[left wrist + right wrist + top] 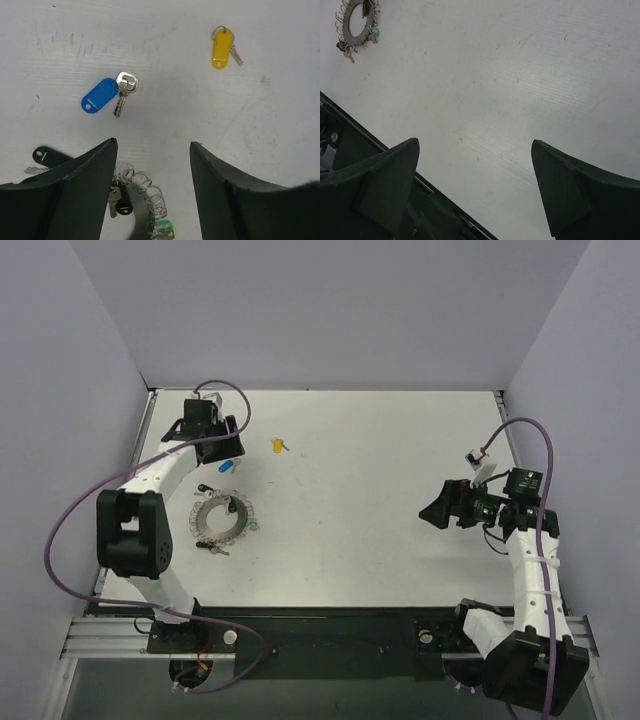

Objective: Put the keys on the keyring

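The blue key (100,95) lies flat on the white table, its silver blade (122,92) beside the tag. The same blue key (228,466) rests just below my left gripper (230,435). That left gripper (152,145) is open above bare table, short of the key, with nothing between its fingers. The keyring (222,517), a silvery disc rimmed with small wire loops (150,192), lies nearer the arm's base. A green key (164,229) sits at its rim. The yellow key (221,48) lies farther out. My right gripper (437,510) hovers open and empty at the right.
Black-tagged keys (47,156) lie by the keyring's rim, partly hidden behind my left finger. In the right wrist view the keyring (357,22) appears far off at the top left, and the table's dark front rail (380,150) runs under my right gripper (475,142).
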{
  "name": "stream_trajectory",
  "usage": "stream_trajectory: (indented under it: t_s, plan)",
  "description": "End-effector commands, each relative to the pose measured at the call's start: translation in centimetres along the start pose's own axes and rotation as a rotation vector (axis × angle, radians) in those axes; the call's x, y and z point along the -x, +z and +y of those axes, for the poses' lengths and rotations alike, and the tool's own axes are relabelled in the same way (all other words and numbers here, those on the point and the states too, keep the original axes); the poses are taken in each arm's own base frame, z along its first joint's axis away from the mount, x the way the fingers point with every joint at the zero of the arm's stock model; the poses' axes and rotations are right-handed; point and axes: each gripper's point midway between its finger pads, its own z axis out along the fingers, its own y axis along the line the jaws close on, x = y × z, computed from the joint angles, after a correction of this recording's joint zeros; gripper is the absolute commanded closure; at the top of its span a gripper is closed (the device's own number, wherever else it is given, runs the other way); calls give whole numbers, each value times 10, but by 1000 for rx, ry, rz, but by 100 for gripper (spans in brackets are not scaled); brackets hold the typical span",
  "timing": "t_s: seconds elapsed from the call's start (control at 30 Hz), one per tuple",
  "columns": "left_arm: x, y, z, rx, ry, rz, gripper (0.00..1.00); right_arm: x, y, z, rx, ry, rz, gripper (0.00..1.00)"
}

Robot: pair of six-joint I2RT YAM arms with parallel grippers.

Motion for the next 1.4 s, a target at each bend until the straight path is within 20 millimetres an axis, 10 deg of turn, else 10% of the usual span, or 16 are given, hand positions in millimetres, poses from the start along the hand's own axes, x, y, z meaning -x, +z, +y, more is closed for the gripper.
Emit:
stream_trajectory:
  t_s: [0.0,0.57,1.37]
  plan:
    - [-5,21,11,92,133,123,32,8,-3,9,46,-61,14,12]
    - [-11,85,39,245,334,335,51,1,-1,16,74,-72,83,12]
    - [-11,104,38,332,483,360,57,-1,-3,19,90,-78,94,12]
